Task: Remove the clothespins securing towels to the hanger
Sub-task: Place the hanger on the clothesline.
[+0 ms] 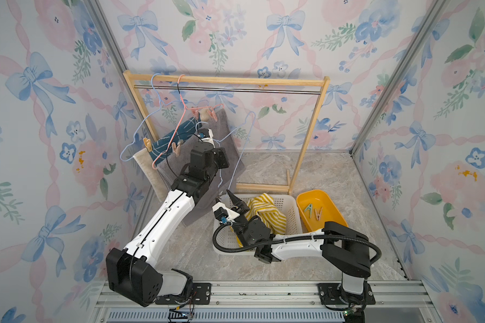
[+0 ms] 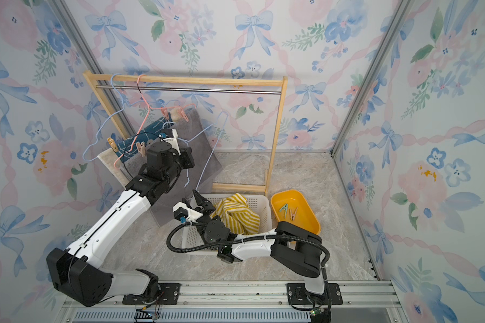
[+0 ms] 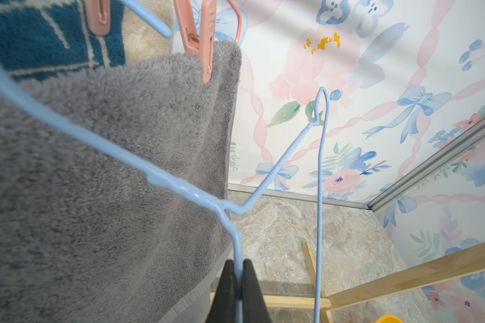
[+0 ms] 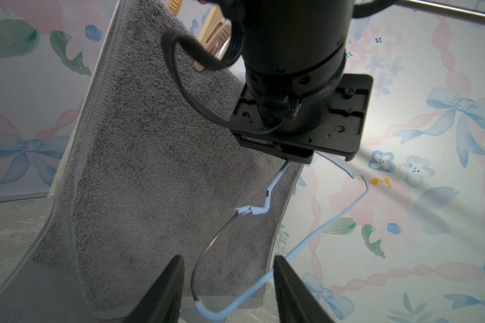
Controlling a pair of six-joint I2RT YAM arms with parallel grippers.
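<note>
We clamp left jaws on blue hanger (image 3: 179,185), pink pin (image 3: 207,42) on grey towel (image 3: 95,181) beyond them, right jaws apart near its lower end

The left arm (image 1: 163,221) and right arm (image 1: 294,242) share one build: glossy white link shells between bulky matte-black joint housings. In a top view, a thin black cable (image 1: 167,165) loops at the left wrist's nine o'clock, and a ribbed black conduit (image 1: 214,239) curls at the right wrist's eight o'clock. Each white camera mount (image 1: 224,211) carries a blue plug (image 1: 222,221). The right gripper (image 4: 228,258) has black wedge-shaped jaws. A square black wrist plate (image 4: 347,112) shows screw holes.
</note>
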